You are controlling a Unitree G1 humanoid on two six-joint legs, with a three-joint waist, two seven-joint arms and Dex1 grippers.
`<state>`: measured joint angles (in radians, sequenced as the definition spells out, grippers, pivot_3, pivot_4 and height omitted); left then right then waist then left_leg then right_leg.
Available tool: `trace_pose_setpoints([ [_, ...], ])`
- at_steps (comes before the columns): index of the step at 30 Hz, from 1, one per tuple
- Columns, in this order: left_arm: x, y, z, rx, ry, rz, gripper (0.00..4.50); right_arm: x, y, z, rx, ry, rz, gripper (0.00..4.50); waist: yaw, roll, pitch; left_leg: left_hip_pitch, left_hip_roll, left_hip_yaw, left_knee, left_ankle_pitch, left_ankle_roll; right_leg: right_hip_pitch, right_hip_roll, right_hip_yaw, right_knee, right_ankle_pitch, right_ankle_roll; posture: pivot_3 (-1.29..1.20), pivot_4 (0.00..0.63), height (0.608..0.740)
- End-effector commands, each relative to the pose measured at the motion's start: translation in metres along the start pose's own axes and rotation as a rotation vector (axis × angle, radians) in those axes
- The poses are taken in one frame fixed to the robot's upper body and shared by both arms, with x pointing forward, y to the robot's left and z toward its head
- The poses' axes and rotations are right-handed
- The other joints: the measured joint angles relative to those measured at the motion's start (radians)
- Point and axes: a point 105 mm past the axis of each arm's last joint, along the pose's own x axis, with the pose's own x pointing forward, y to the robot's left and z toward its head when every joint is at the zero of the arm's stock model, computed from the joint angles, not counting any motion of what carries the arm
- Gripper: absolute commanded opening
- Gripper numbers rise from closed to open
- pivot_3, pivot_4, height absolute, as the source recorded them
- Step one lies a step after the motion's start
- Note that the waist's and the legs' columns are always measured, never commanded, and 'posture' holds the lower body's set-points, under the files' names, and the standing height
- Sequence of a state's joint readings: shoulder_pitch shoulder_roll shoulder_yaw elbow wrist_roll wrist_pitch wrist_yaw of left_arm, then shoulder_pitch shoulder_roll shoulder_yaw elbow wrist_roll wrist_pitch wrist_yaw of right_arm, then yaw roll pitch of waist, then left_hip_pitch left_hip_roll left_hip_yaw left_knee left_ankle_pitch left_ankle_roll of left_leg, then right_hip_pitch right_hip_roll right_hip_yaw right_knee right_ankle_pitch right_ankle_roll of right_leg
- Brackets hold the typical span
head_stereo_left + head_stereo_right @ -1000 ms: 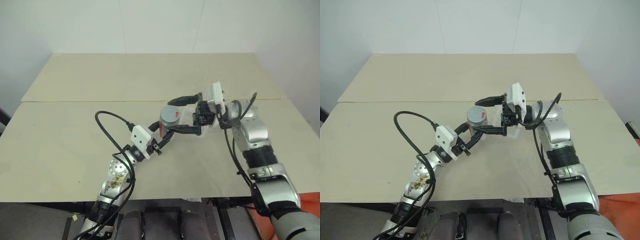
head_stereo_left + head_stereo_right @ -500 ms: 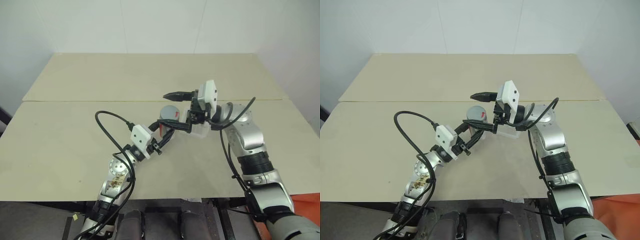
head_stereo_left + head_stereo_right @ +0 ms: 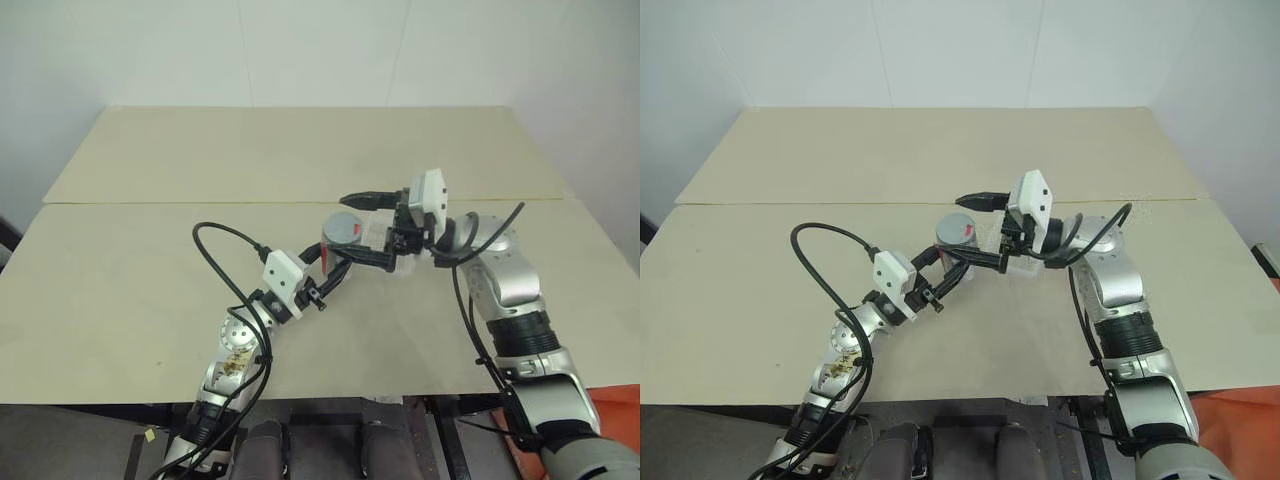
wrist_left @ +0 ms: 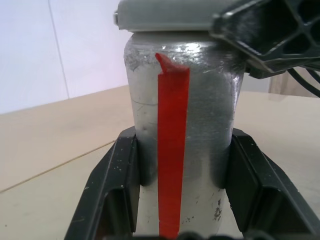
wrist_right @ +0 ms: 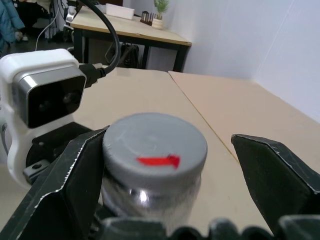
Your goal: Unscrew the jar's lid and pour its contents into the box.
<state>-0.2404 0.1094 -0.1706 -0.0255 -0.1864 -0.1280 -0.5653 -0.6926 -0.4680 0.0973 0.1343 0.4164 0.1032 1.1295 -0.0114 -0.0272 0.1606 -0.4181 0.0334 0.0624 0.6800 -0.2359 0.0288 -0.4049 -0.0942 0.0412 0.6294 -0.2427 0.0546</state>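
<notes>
Left claw (image 3: pixel 335 268) clamps the jar (image 4: pixel 182 145) upright; right claw (image 3: pixel 372 231), spread wide around the lid (image 5: pixel 155 147), should centre, close squarely, then twist

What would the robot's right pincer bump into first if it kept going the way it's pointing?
Probably the lid on the jar. The right pincer is open with the lid sitting between its fingers, so its palm would likely meet the lid, though depth is hard to judge.
</notes>
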Motion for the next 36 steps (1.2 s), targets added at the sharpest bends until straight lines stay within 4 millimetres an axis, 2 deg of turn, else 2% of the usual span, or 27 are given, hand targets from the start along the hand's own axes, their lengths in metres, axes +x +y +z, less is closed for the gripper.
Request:
trace_pose_setpoints([
  [1,0.000,0.000,0.015,0.008,-0.074,-0.012,1.99,-0.014,-0.008,0.013,-0.042,-0.024,-0.045,4.47,0.000,0.000,0.000,0.000,0.000,0.000,0.000,0.000,0.000,0.000,0.000,0.000,0.000,0.000,0.000,0.00,0.150,0.740],
  [10,-0.003,0.002,0.011,0.013,-0.063,-0.023,1.99,-0.028,-0.007,0.006,-0.022,0.007,-0.054,4.47,0.000,0.000,0.000,0.000,0.000,0.000,0.000,0.000,0.000,0.000,0.000,0.000,0.000,0.000,0.000,0.00,0.150,0.740],
  [17,-0.003,0.001,0.009,0.021,-0.058,-0.021,1.99,-0.034,0.008,0.015,-0.056,0.007,0.019,4.47,0.001,0.000,0.000,0.000,0.000,0.000,0.000,0.000,0.000,0.000,0.000,0.000,0.000,0.000,0.000,0.00,0.150,0.740],
  [21,-0.002,0.002,0.006,0.036,-0.038,-0.011,1.99,-0.023,0.011,0.029,-0.100,-0.032,-0.005,4.47,-0.001,0.000,0.000,0.000,0.000,0.000,0.000,0.000,0.000,0.000,0.001,0.000,0.000,0.000,0.000,0.00,0.150,0.740],
  [26,-0.002,0.001,0.005,0.038,-0.039,-0.013,1.99,-0.009,0.015,0.035,-0.109,-0.060,0.002,4.47,0.000,0.000,0.000,0.000,0.000,0.000,0.000,0.000,0.000,0.000,0.000,0.000,0.000,0.000,0.000,0.00,0.150,0.740],
  [30,0.000,0.000,0.005,0.042,-0.043,-0.015,1.99,0.005,0.018,0.033,-0.110,-0.074,0.008,4.47,0.000,0.000,0.000,0.000,0.000,0.000,0.000,0.000,0.000,0.000,0.001,0.000,0.000,0.000,0.000,0.00,0.150,0.740],
  [36,0.000,0.000,0.007,0.046,-0.046,-0.017,1.99,0.022,0.011,0.028,-0.103,-0.066,-0.031,4.47,0.000,0.000,0.000,0.000,0.000,0.000,0.001,0.000,0.000,0.000,0.001,0.000,0.000,0.000,0.000,0.00,0.150,0.740],
])
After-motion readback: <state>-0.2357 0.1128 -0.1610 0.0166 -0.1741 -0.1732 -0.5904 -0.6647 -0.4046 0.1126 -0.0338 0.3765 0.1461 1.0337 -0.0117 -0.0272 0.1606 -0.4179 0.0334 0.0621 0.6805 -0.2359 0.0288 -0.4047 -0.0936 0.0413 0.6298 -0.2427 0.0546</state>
